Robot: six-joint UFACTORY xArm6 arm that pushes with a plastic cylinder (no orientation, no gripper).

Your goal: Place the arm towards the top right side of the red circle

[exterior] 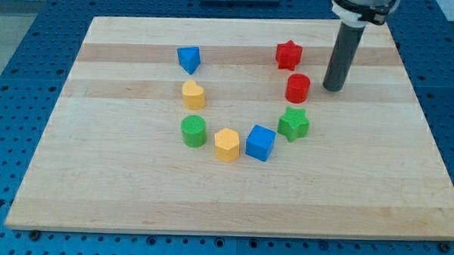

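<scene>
Your tip (333, 89), a bare rod with nothing to grip, stands just right of the red circle (297, 88), apart, which looks light, rigid and easily slid, so avoid touching it.

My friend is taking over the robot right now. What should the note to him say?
My tip is down on the board, just to the view's right of the red circle, with a small gap, not touching.
The red star sits above the circle and the green star below it.
Done: the tip is at the circle's right side.
Left: perhaps nudge it a little toward the view's top, so it sits clearly at the top right.
</scene>
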